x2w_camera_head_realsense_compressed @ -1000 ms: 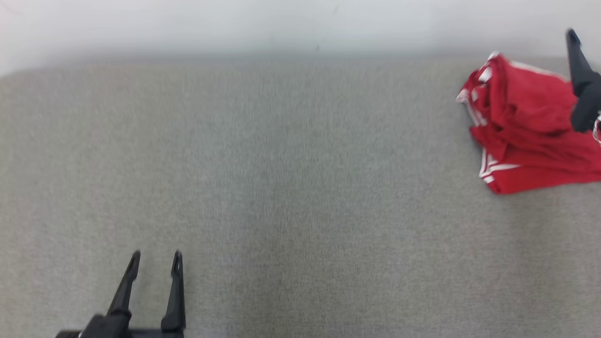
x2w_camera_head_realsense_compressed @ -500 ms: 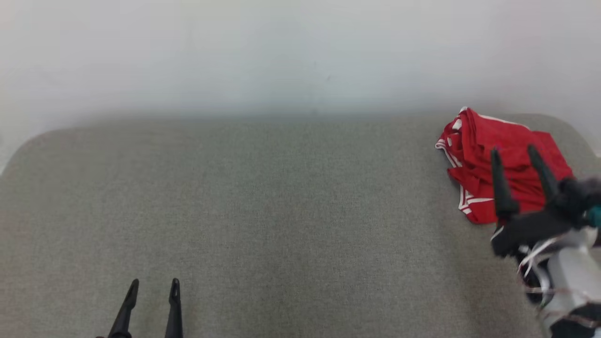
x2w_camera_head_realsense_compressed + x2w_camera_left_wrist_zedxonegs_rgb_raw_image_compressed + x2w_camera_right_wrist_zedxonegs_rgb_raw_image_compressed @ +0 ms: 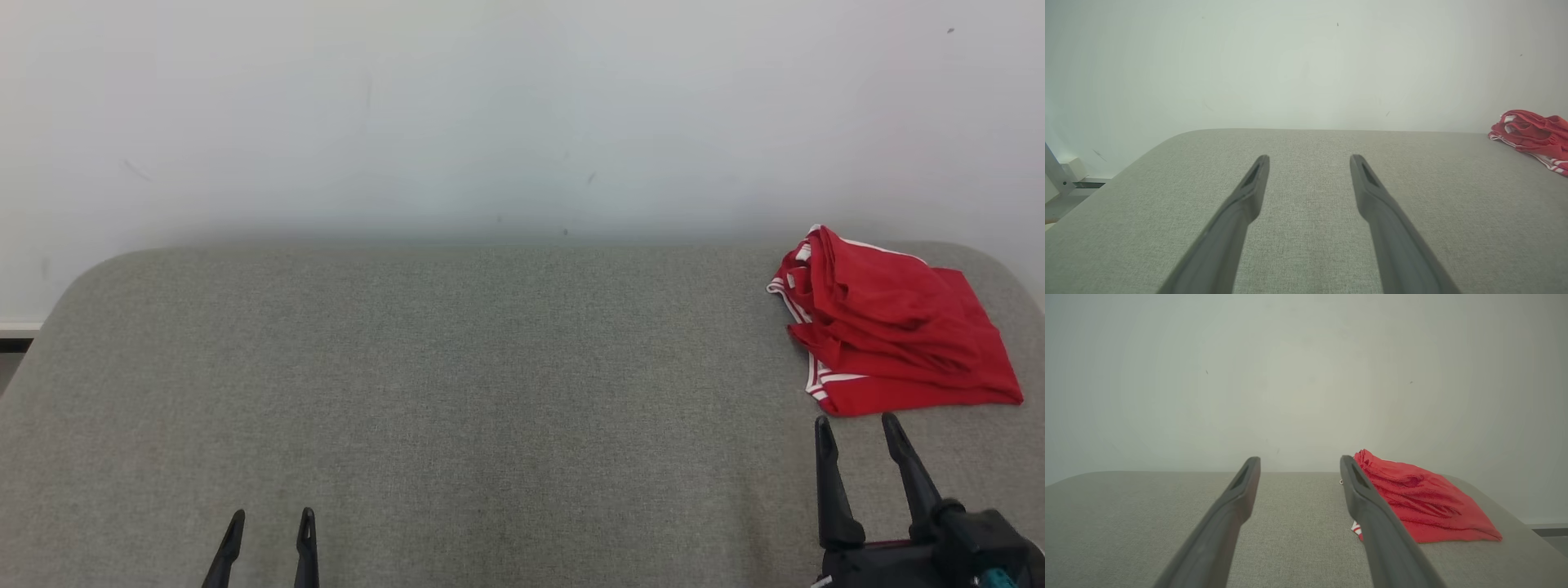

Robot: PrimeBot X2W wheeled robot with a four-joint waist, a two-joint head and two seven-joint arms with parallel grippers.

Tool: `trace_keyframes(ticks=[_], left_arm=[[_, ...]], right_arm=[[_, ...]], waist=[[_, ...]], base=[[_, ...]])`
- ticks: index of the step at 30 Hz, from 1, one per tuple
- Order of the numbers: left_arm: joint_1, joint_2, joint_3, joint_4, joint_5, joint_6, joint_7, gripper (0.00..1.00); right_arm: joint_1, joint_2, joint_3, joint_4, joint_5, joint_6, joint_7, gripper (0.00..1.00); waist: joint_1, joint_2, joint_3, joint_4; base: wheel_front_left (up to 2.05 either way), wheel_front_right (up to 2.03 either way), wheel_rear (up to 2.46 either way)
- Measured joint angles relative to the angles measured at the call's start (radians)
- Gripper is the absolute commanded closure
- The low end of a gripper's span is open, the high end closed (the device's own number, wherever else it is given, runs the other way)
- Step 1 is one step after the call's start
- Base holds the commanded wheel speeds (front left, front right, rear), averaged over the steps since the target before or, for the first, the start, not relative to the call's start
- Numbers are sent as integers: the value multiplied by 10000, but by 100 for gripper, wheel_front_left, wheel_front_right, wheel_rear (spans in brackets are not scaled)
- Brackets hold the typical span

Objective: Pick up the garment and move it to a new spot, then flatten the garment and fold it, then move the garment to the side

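Head view — right gripper (image 3: 855, 421) now back off the red garment (image 3: 890, 335), jaws apart and empty — left gripper (image 3: 273, 514) likewise.

Both my grippers well above the table, fingers parted.

In the head view my left gripper (image 3: 272, 518) sits at the bottom edge on the left. Just the upper lengths of its two dark fingers (image 3: 305, 551) show, pointing up, nearly parallel, a small gap between them. My right gripper (image 3: 856, 423) sits at the bottom right with more of it in frame. Both its fingers rise from a black wrist block (image 3: 890, 567) that has a teal spot near the corner, and they lean slightly leftward. Each wrist view shows its own pair rising from the bottom edge, tips apart with a clear gap.
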Motion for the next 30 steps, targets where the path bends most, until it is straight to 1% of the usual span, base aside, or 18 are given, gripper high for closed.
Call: trace_keyframes(ticks=[5,9,11,21,30], left_arm=[[64,-2,-8,59,-146,104,0,0],[140,-2,-15,115,-244,207,0,0],[245,0,-65,113,-274,255,0,0],[261,0,-159,142,113,405,0,0],[274,-2,-130,182,295,370,0,0]], right_arm=[[927,293,-31,-562,-121,0,-2,0],[1363,376,-67,-577,-107,0,0,0],[1475,378,-31,-531,115,0,0,0],[1546,389,48,-261,291,0,0,0],[1536,389,73,-236,349,0,0,0]], waist=[[1,1,-89,-64],[1,1,-146,-128],[1,1,-166,-155],[1,1,-211,-140],[1,1,-220,-44]], base=[[0,0,0],[0,0,0],[0,0,0],[0,0,0],[0,0,0]])
